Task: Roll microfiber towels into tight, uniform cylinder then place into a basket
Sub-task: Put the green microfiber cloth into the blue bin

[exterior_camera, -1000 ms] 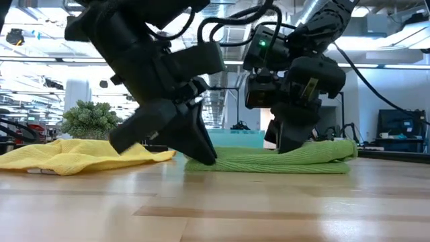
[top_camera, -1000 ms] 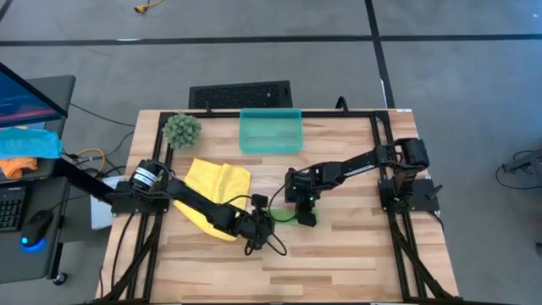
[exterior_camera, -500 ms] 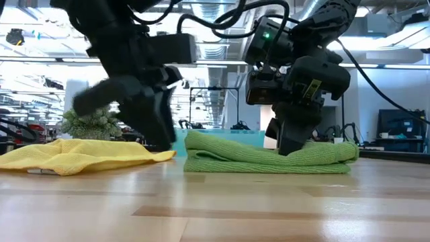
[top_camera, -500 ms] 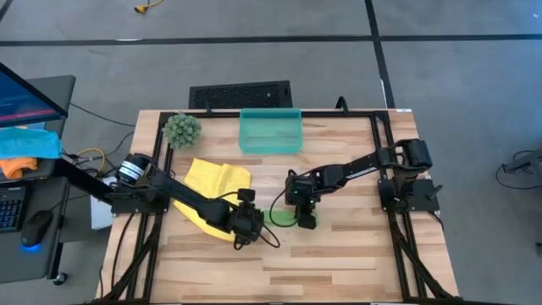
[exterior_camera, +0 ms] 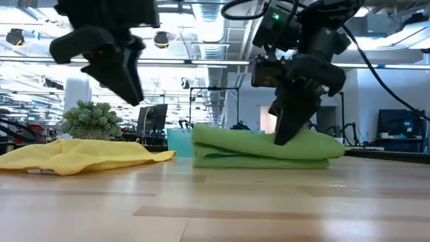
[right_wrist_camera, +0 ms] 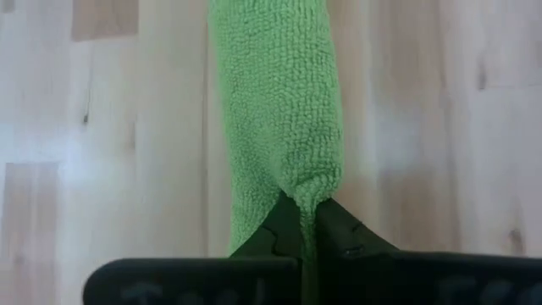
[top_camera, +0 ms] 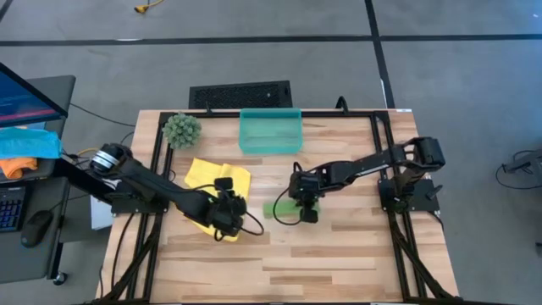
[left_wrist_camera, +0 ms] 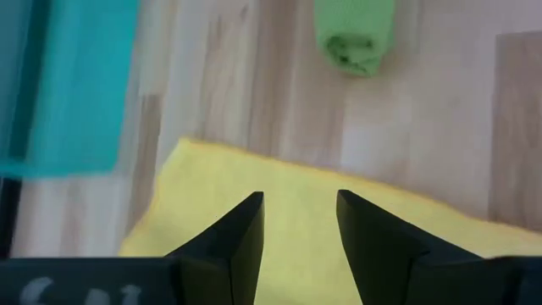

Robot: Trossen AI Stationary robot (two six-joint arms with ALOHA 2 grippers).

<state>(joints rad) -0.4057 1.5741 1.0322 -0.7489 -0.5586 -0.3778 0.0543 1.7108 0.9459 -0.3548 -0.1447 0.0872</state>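
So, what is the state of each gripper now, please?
Left gripper: open, empty, above the yellow towel.
Right gripper: shut on the rolled green towel.

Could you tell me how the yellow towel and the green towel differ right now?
The green towel is rolled into a long cylinder; the yellow towel lies spread and rumpled on the table. The right claw is shut on the green towel near its middle; the left claw hovers open above the yellow towel, which nothing grips. Both are soft cloths lying on the wooden table, outside the basket.
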